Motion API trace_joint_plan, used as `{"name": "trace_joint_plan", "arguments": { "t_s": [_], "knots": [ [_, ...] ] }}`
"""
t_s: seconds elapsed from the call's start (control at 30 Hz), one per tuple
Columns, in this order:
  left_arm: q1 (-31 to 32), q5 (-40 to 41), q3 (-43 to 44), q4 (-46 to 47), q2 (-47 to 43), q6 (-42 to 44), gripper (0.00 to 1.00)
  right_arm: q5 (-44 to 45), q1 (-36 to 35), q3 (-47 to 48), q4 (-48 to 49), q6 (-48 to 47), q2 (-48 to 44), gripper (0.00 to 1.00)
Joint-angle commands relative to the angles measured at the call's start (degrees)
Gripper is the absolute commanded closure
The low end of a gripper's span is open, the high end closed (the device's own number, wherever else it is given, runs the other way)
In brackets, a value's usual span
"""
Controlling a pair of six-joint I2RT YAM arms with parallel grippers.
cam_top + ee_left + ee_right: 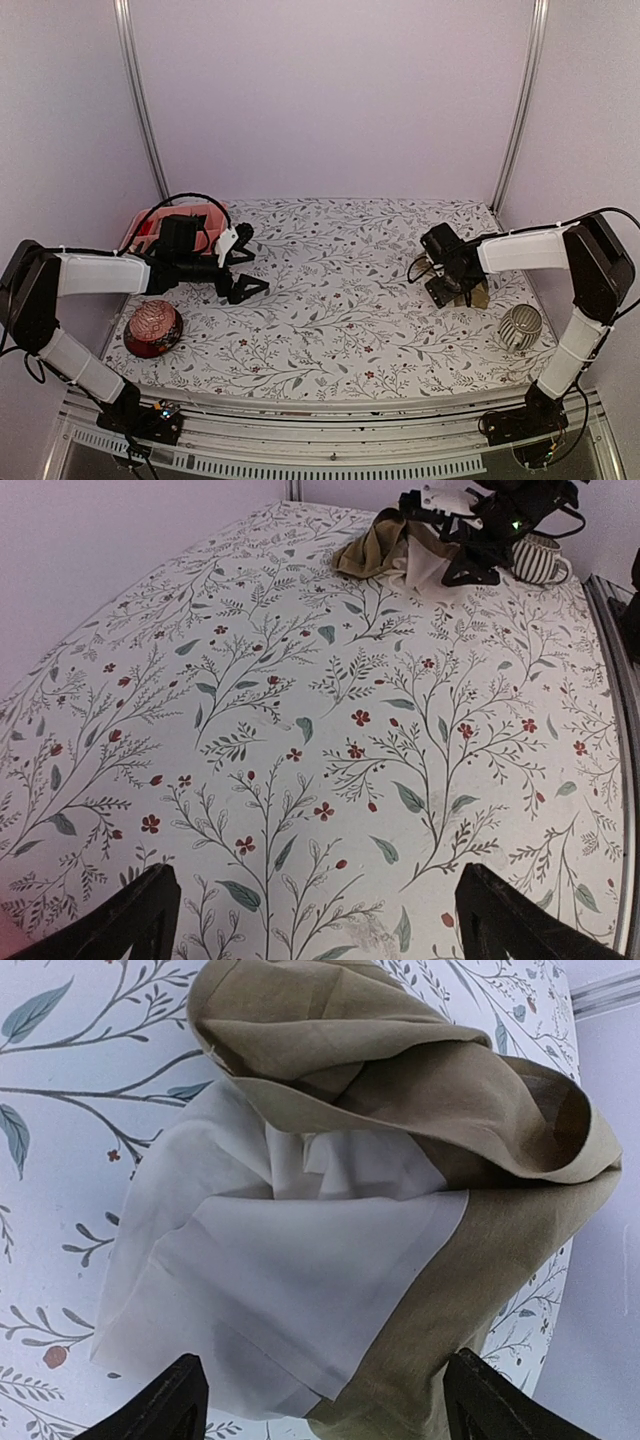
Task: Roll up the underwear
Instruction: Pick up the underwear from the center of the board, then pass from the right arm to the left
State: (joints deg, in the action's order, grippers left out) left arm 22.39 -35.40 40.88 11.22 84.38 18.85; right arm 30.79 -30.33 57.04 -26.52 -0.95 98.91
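Note:
The tan-beige underwear [400, 1110] lies crumpled on the flowered tablecloth, its pale white inner panel [290, 1250] turned up. In the top view the underwear [478, 295] sits at the right side of the table, mostly hidden under my right gripper [455, 290]. The right gripper [320, 1400] is open, its fingers spread wide on either side of the cloth's near edge. Across the table, the left wrist view shows the same cloth [385, 552] beneath the right arm. My left gripper [320, 920] is open over bare tablecloth, and in the top view this gripper [245, 262] hangs at the left.
A pink basket [150, 222] stands at the back left behind the left arm. A red patterned bowl [152, 328] sits at the front left. A striped mug [520, 327] stands at the front right, close to the underwear. Walls and metal posts enclose the table.

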Motion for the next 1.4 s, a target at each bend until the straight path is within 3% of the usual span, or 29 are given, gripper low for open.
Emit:
{"name": "trace_joint_plan", "arguments": {
  "t_s": [0.0, 0.03, 0.27, 0.33, 0.73, 1.0, 1.37],
  "knots": [
    [0.46, -0.9, 1.39, -0.51, 0.52, 0.35, 0.02, -2.2, 0.27, 1.44, -0.7, 0.45, 3.16, 0.22],
    [0.54, -0.9, 1.39, -0.55, 0.58, 0.31, 0.02, -2.36, 0.31, 1.67, -1.23, 0.43, 3.69, 0.26],
    [0.46, -1.05, 1.82, -1.06, 0.95, 0.31, 0.02, -2.76, -0.02, 3.1, -2.17, 0.13, 3.57, 0.84],
    [0.46, -1.0, 1.98, -1.12, 1.11, 0.22, 0.01, -2.31, -1.16, 3.37, -1.68, -0.35, 2.51, 0.95],
    [0.51, -3.31, -0.58, 1.13, -2.18, 1.05, 0.02, 3.83, -21.48, 11.69, 2.96, -3.84, -5.11, 0.98],
    [1.12, -11.62, -6.14, 2.39, -10.5, 5.57, 0.01, -15.82, -24.36, 14.29, 7.24, -4.73, -10.63, 0.98],
    [8.19, -4.96, -7.02, 2.16, -11.62, 6.46, 0.02, -31.43, -27.26, 10.47, 17.74, -6.82, -10.14, 0.98]
  ]
}}
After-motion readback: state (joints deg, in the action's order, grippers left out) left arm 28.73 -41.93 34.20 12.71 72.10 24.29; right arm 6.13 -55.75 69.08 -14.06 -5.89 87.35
